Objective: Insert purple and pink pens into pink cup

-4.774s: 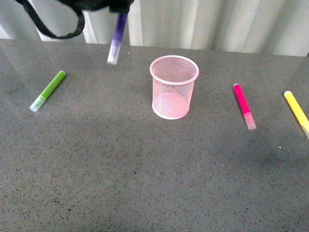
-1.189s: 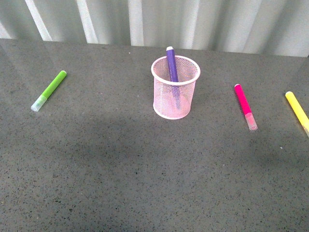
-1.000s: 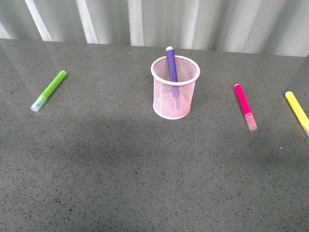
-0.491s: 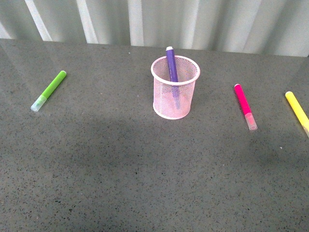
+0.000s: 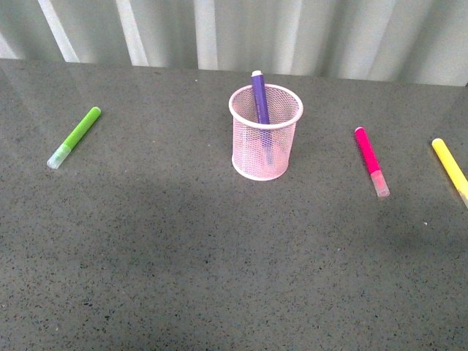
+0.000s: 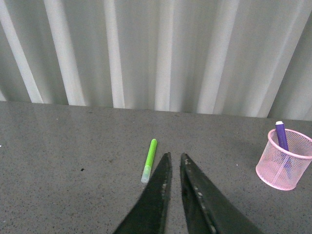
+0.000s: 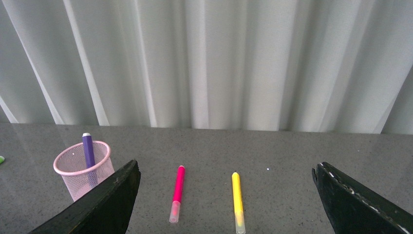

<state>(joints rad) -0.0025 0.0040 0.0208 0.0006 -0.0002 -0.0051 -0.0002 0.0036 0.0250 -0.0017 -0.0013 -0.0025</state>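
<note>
The pink mesh cup (image 5: pixel 265 134) stands upright at the middle of the table. The purple pen (image 5: pixel 259 99) stands inside it, leaning, its end above the rim. The cup and purple pen also show in the left wrist view (image 6: pixel 284 160) and the right wrist view (image 7: pixel 80 172). The hot pink pen (image 5: pixel 370 159) lies flat right of the cup, clear cap toward me; it also shows in the right wrist view (image 7: pixel 177 191). Neither gripper shows in the front view. My left gripper (image 6: pixel 174 157) is shut and empty above the table. My right gripper (image 7: pixel 225 171) is wide open and empty, well back from the pink pen.
A lime green marker (image 5: pixel 74 136) lies at the left, also seen in the left wrist view (image 6: pixel 149 159). A yellow marker (image 5: pixel 450 167) lies at the far right edge, next to the pink pen in the right wrist view (image 7: pixel 236 200). White curtain folds (image 5: pixel 241 33) back the table.
4.8 s ago the purple pen hung from a gripper up left of the empty cup. Now it stands in the cup and no arm shows. The last second shows no change.
</note>
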